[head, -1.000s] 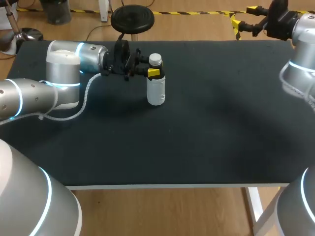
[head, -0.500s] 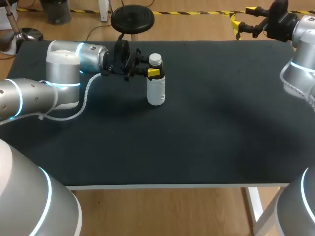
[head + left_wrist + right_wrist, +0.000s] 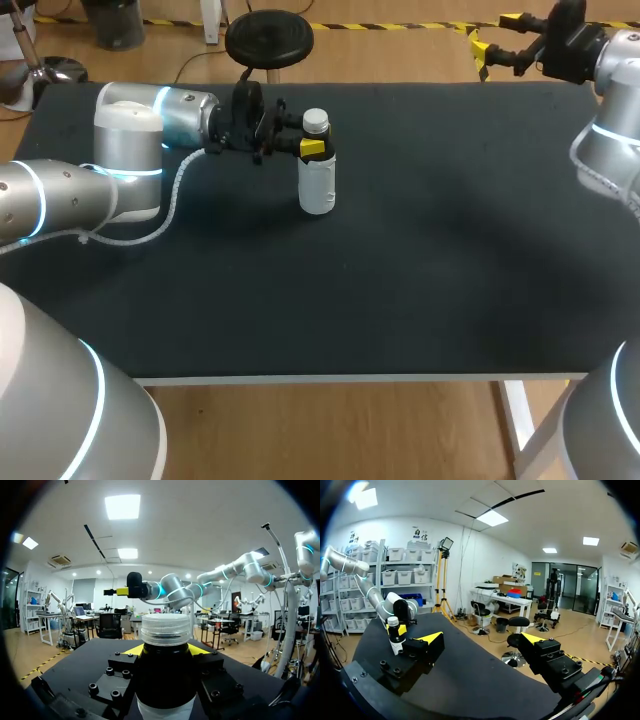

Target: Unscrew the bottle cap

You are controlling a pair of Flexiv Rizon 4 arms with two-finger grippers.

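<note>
Bottle (image 3: 317, 190) unmoved in left end effector (image 3: 316, 146); right end effector (image 3: 497, 33) barely shifted.

Left pincer (image 3: 316, 144) is clamped round the bottle, pointing level; right pincer (image 3: 497, 32) gapes wide open.

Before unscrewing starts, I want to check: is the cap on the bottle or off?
On. The cap sits on the neck of the upright bottle, in the left gripper.

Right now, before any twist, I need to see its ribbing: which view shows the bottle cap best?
Left wrist view: the bottle cap sits close and centred, ribbing plain. Head view shows it small, from above; right wrist view shows it tiny and distant.
</note>
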